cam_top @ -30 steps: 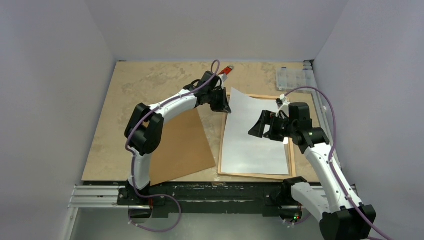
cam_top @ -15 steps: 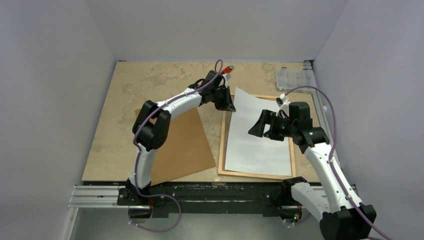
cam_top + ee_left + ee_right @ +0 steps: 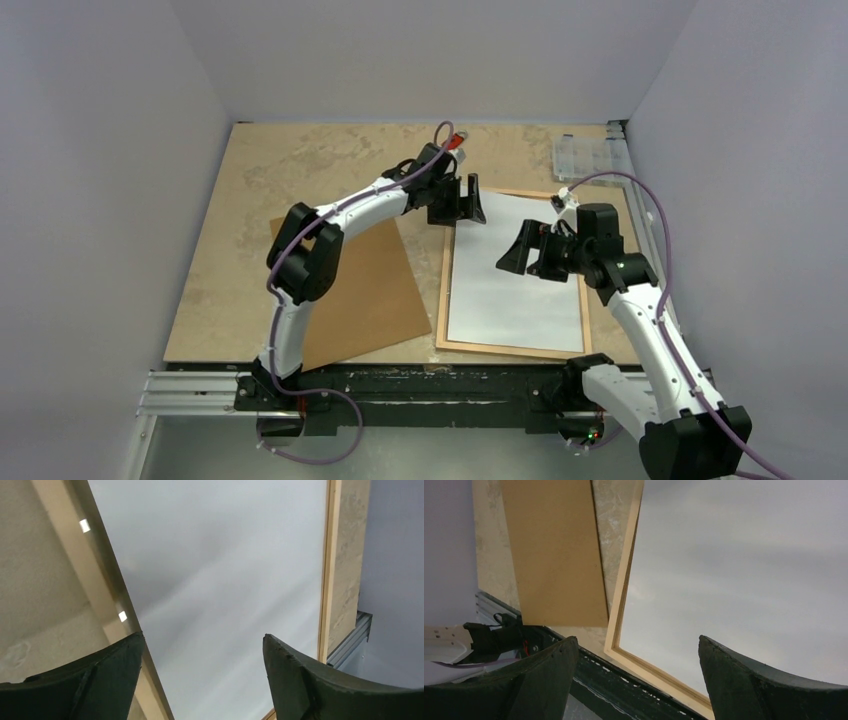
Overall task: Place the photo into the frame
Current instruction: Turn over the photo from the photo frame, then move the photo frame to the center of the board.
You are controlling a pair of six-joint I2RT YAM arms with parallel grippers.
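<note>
Smooth white rect. photo, plain back up, lies flat inside thin light-wood frame. L gripper and R gripper both gape wide, empty. Matte brown board beside.

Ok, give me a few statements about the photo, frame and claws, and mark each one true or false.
1. The photo lies white side up inside the frame. True.
2. The left claw is shut on the photo. False: it is open and holds nothing, above the frame's far left corner.
3. The board lies to the left of the frame. True.
4. The right claw grips the board. False: it is open and empty, over the photo.
</note>
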